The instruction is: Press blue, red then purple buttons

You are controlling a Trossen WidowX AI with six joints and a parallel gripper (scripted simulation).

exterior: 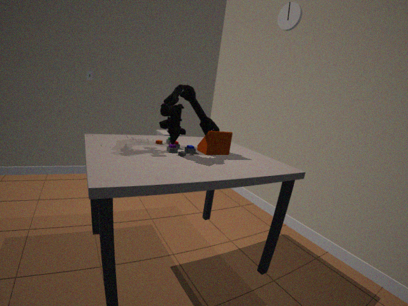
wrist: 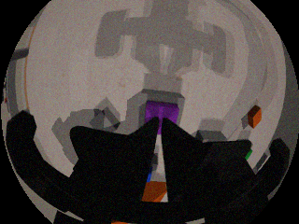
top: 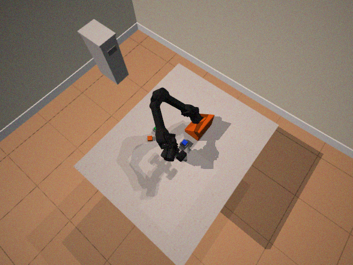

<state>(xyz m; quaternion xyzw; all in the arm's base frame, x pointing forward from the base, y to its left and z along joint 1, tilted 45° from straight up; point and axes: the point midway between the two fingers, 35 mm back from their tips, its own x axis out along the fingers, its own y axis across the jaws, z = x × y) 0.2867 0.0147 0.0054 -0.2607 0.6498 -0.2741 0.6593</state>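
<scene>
The purple button (exterior: pixel 172 145) (wrist: pixel 161 110) sits on a grey base. My gripper (exterior: pixel 173 143) (wrist: pixel 160 121) is shut and empty, pointing down with its tips right at the purple button's top; whether they touch it I cannot tell. In the top view the arm's hand hides the purple button and the fingertips. The blue button (top: pixel 184 142) (exterior: pixel 190 146) stands raised beside them, with only a sliver in the wrist view. The red button (exterior: pixel 176 143) shows just behind the fingertips in the exterior view and is hidden in the other views.
A green button (top: pixel 155 128) (wrist: pixel 249 154) is partly hidden beyond the arm. An orange block (top: pixel 149 138) (exterior: pixel 159 142) (wrist: pixel 254 117) lies near it. A small grey block (exterior: pixel 181 153) lies near the purple and blue buttons. A large orange wedge (top: pixel 207 125) (exterior: pixel 220 143) stands by the arm's base.
</scene>
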